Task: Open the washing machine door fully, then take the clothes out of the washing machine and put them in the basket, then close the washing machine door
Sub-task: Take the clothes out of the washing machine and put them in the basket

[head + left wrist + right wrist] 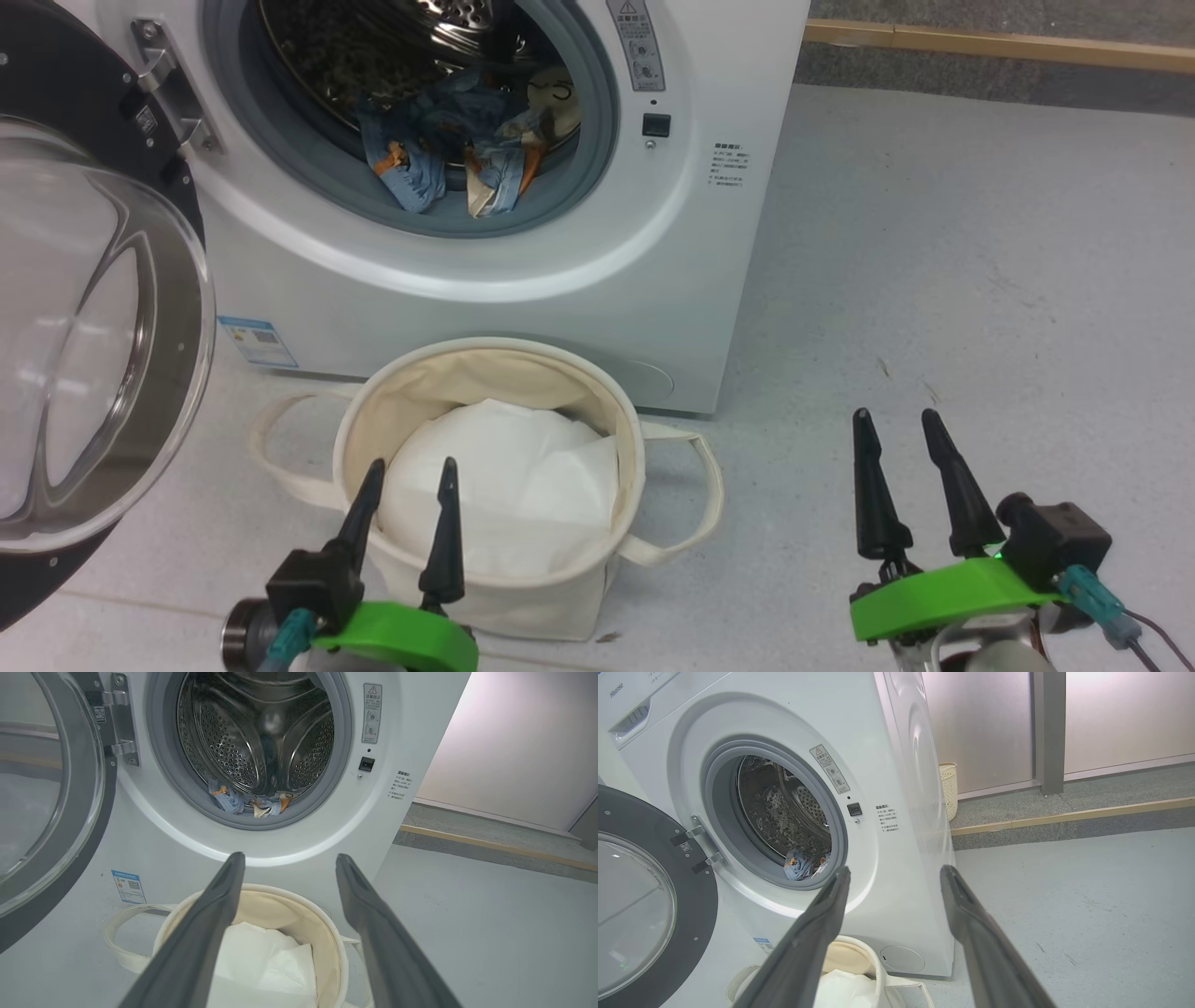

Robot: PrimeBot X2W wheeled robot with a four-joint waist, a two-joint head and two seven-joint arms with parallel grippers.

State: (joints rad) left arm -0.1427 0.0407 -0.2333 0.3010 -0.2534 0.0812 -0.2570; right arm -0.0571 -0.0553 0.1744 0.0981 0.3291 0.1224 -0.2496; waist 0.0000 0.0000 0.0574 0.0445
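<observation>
— Starting at the left: open or shut?
— Open. See the washing machine door swung wide at the far left, hinged to the washing machine, glass bowl bulging toward the near side.
— And inside the drum?
— Find the clothes there, blue with orange print, heaped at the drum's near lip and hanging onto the grey gasket.
— Lower down?
— Note the basket on the floor, just in front of the machine, holding white stuffing.
— And the left jaws?
— Spread wide, gripping nothing, dark fingers poised at the basket's near rim and pointing toward the machine. Cannot tell whether touching the canvas.
— And the right jaws?
— Likewise wide and empty, fingers over bare floor, well to the right of the basket.
</observation>
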